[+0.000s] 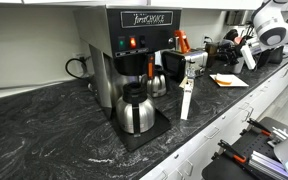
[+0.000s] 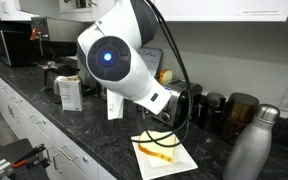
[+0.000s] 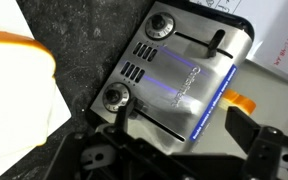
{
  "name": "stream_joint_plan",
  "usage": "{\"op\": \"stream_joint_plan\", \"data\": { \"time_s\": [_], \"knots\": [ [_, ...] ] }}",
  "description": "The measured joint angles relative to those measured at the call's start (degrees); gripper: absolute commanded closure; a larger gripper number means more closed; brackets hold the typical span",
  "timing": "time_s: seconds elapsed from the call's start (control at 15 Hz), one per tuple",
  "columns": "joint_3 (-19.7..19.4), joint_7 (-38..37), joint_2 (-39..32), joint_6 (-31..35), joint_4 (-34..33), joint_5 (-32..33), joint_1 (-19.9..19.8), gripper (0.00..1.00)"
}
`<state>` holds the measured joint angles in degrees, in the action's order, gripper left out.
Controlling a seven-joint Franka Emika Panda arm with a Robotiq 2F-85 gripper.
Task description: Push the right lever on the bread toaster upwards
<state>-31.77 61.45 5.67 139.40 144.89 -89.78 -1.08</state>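
Note:
The bread toaster (image 3: 179, 80) fills the wrist view: a shiny chrome face with two round knobs and two lever slots. One slot has a black lever (image 3: 216, 42) near the upper knob (image 3: 161, 25). The other slot (image 3: 159, 125) runs from beside the lower knob (image 3: 114, 97). My gripper (image 3: 184, 125) is open right in front of this face. Its left finger is by the lower knob and slot, and its right finger is off the toaster's edge. Nothing is between the fingers. In an exterior view the arm's end (image 2: 109, 48) points toward the wall, and the arm hides most of the toaster.
A white plate with a slice of bread lies on the black counter below the arm. A steel bottle (image 2: 249, 140) and dark canisters (image 2: 224, 110) stand by the wall. The coffee brewer (image 1: 134, 45), carafe (image 1: 134, 108) and a white box (image 1: 188, 85) stand further along.

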Motion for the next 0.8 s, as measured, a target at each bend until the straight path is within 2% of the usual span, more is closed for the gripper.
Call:
{"op": "stream_joint_plan", "data": {
  "time_s": [0.27, 0.6, 0.73, 0.8],
  "knots": [
    [5.3, 2.5, -5.1, -2.4, -1.5, -5.5, -5.9, 0.55],
    [8.9, 3.0, -8.6, -3.7, -2.1, -8.5, -9.2, 0.91],
    [9.5, 3.1, -9.8, -4.6, -2.4, -8.9, -9.9, 1.00],
    [9.7, 3.1, -10.4, -5.0, -2.7, -8.9, -10.2, 1.00]
  ]
}}
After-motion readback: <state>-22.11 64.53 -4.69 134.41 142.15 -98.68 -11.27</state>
